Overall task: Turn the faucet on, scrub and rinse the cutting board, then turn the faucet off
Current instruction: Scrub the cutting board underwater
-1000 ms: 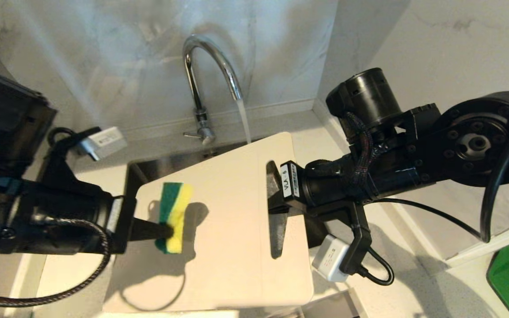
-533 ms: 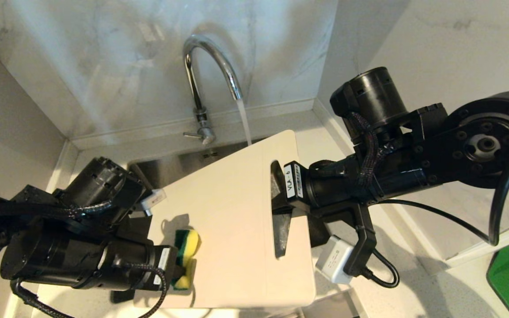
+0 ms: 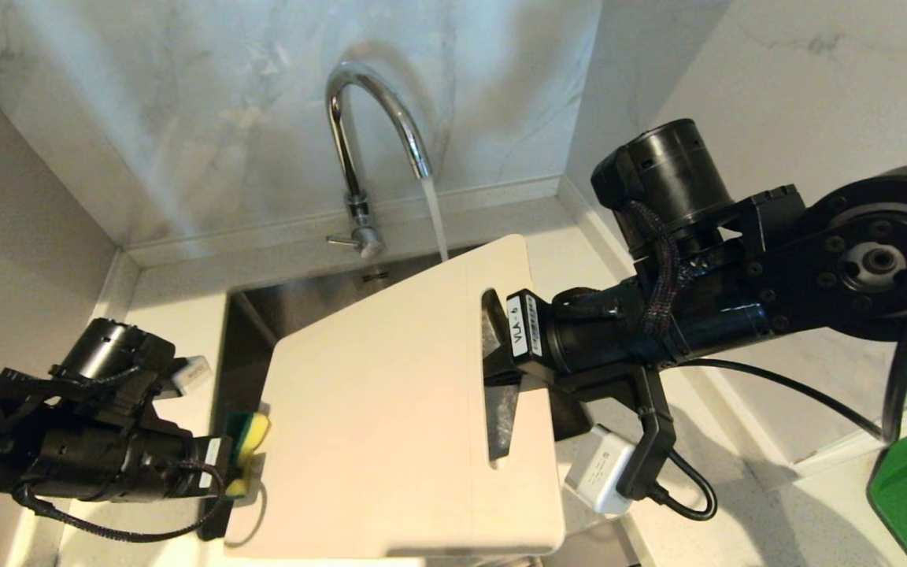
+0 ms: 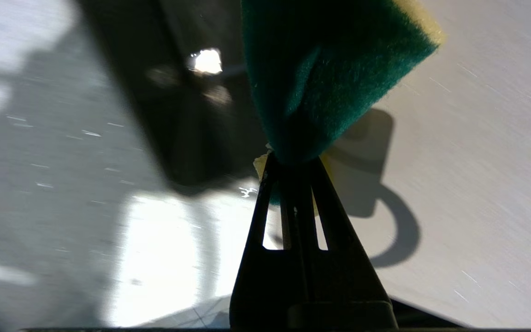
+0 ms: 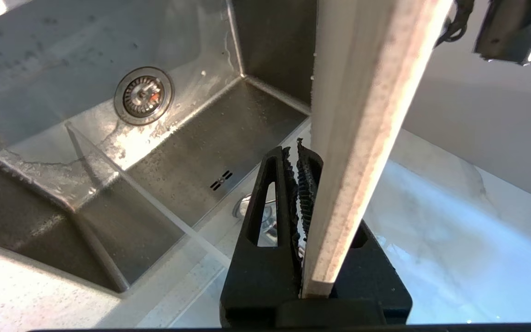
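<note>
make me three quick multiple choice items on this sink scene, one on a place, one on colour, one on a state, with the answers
1. Where is the sponge?
A. at the cutting board's left edge
B. in the sink drain
C. on the faucet

2. What colours is the sponge?
A. pink, white
B. green, yellow
C. blue, grey

3. The faucet is:
A. off
B. running
C. dripping only

Answers: 1 A, the left gripper holds it beside that edge; 2 B, both layers show; 3 B, a steady stream falls toward the board, which the right gripper holds.
</note>
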`<state>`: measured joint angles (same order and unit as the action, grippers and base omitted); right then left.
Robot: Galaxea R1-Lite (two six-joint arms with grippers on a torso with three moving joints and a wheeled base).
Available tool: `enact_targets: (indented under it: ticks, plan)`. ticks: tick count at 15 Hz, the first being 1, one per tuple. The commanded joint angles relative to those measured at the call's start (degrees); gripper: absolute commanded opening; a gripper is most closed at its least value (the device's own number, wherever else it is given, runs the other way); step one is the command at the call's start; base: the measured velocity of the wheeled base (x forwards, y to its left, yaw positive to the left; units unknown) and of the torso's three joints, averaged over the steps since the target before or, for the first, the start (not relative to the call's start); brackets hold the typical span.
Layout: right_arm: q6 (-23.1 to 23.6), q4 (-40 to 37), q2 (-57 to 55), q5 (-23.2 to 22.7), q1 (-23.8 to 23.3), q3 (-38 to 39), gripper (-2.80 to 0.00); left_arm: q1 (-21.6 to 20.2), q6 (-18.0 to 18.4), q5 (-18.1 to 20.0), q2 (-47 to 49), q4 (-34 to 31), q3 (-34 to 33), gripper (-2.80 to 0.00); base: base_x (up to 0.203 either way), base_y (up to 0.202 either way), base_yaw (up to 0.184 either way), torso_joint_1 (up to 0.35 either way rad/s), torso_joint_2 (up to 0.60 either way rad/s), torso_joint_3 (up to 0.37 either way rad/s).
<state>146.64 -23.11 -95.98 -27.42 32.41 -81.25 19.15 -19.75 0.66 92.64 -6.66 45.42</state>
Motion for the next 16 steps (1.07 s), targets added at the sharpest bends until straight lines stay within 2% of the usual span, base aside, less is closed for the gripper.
enact_targets:
  ticks: [1, 3, 6, 9, 11, 13, 16]
  plan:
    - [0.93, -0.18, 0.09, -0.09, 0.02, 0.17, -2.8, -6.14, 2.77, 0.46, 0.28, 0.29, 1.22, -2.8, 0.0, 0.0, 0.0, 0.0, 0.0, 0.0]
    - [0.9, 0.24, 0.19, -0.27, 0.02, 0.68, -2.8, -9.84, 4.36, 1.26, -0.2, 0.38, 2.95, -2.8, 0.0, 0.0, 0.0, 0.0, 0.0, 0.0]
    - [0.75, 2.1, 0.26, -0.36, 0.02, 1.88, -2.8, -12.88, 4.17, 5.12, -5.11, -0.53, 10.04, -2.8, 0.0, 0.0, 0.0, 0.0, 0.0, 0.0]
    - [0.75, 2.11, 0.26, -0.36, 0.02, 2.01, -2.8, -16.07, 3.61, 5.91, -7.7, -5.34, 20.14, -2.8, 0.0, 0.0, 0.0, 0.0, 0.0, 0.0]
    - [0.75, 2.11, 0.68, -0.36, -0.07, 2.06, -2.8, -16.58, 3.05, 6.14, -8.28, -8.9, 25.4, -2.8, 0.0, 0.0, 0.0, 0.0, 0.0, 0.0]
    - [0.75, 2.11, 0.79, -0.36, -0.07, 2.24, -2.8, -10.78, 1.95, 6.27, -10.45, -12.61, 26.53, -2.8, 0.0, 0.0, 0.0, 0.0, 0.0, 0.0]
    - [0.56, 2.2, 0.62, -0.36, -0.2, 2.15, -2.8, 5.37, -3.07, 6.77, -12.65, -17.41, 26.85, -2.8, 0.0, 0.0, 0.0, 0.0, 0.0, 0.0]
